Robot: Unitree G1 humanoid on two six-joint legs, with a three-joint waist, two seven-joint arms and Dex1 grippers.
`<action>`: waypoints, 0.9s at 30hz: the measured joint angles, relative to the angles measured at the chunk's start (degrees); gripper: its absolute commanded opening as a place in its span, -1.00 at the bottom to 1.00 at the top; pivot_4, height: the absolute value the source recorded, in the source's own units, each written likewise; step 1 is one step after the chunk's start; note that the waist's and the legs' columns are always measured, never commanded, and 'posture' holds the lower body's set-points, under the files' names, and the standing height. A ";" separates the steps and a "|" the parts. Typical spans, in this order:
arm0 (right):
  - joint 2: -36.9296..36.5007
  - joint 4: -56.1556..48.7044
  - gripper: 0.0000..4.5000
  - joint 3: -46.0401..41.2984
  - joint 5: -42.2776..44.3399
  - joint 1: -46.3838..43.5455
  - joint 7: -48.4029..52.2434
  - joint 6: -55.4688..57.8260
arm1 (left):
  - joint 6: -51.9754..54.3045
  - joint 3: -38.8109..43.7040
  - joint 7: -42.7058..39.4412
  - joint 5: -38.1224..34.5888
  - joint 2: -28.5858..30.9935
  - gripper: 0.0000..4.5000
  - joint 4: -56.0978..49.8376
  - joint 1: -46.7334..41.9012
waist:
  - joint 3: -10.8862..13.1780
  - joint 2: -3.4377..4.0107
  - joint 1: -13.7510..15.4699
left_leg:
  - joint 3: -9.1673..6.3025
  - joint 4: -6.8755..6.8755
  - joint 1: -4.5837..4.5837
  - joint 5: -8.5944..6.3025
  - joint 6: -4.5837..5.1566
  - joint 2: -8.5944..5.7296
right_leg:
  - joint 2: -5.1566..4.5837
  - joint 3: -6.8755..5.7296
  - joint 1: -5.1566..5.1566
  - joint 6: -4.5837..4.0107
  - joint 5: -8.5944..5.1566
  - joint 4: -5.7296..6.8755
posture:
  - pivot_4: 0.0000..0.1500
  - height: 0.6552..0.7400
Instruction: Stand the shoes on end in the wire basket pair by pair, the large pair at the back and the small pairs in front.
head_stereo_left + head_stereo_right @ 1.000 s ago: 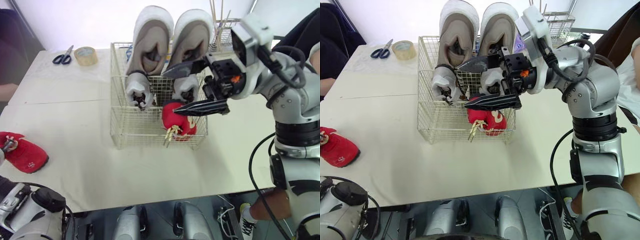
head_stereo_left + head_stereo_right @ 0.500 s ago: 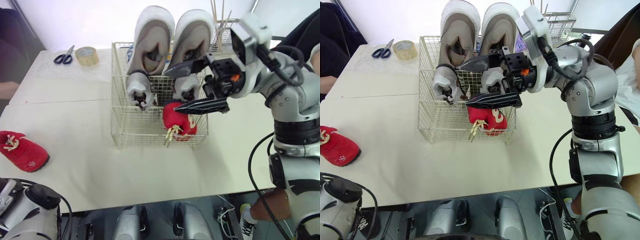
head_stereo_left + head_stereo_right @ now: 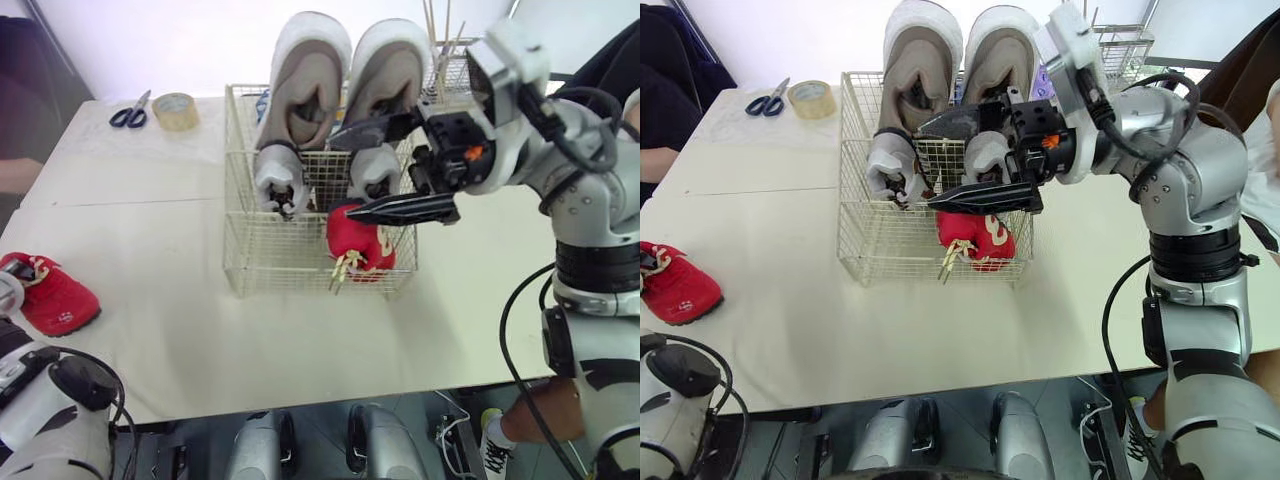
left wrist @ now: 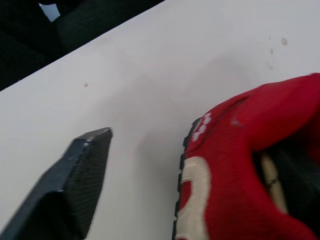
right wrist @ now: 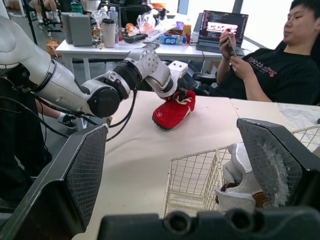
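Right eye view: my right gripper [image 3: 927, 166] hovers spread, empty, over the standing red shoe [image 3: 978, 238]. Space beside it awaits the loose mate [image 3: 678, 290].

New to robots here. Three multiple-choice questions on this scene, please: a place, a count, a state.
1. The roll of tape lies: A on the floor; B beside the scissors; C on a chair.
2. Red shoes in the wire basket: A none; B one; C two.
3. The right gripper is: A open; B shut on scissors; C shut on tape.
B: they lie together on the table. B: one red shoe inside, the other red shoe on the table. A: its fingers are spread.
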 measured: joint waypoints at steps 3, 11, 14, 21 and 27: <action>-0.41 -0.75 1.00 -0.19 0.08 0.31 -0.68 0.47 | -1.04 -0.73 0.03 -0.15 0.02 -0.22 1.23 -0.02 | 0.00 0.00 -0.17 | 0.00 0.00 0.00 0.00 0.00 0.01 | -0.01 -0.01 -0.01 0.00 0.00 0.01 | 1.00 1.00; -0.91 -0.81 1.00 -0.49 0.11 0.94 -1.69 0.49 | -0.83 -0.64 0.60 -1.12 -0.98 -0.98 -0.46 0.13 | 0.00 0.00 -0.12 | 0.01 0.00 0.00 0.00 0.00 0.00 | -0.01 -0.05 0.00 0.00 0.00 0.01 | 1.00 1.00; -1.17 -1.07 1.00 -1.53 0.41 1.28 -2.50 0.62 | -1.20 -0.19 -1.62 -4.15 -3.48 -0.98 -2.22 -1.87 | 0.03 -0.07 0.45 | -0.03 0.06 0.00 0.00 0.00 -0.01 | -0.05 -0.14 0.05 0.00 0.00 0.00 | 1.00 1.00; -1.94 -2.75 1.00 -3.95 1.24 2.49 -5.90 2.50 | -10.51 -12.29 -18.03 -14.24 -4.61 -0.98 -12.07 -12.10 | 0.07 -0.51 0.95 | 0.00 0.09 -0.09 -0.01 0.02 -0.04 | -0.24 -0.58 0.06 -0.05 0.04 -0.07 | 1.00 1.00; -5.17 -3.22 1.00 -6.52 1.72 3.31 -8.61 4.01 | -21.38 -24.66 -30.45 -20.34 -7.78 -0.98 -19.87 -19.36 | 0.08 -0.45 0.87 | 0.08 0.10 -0.08 0.11 0.24 -0.01 | -0.09 -0.71 0.08 -0.04 0.04 -0.07 | 1.00 1.00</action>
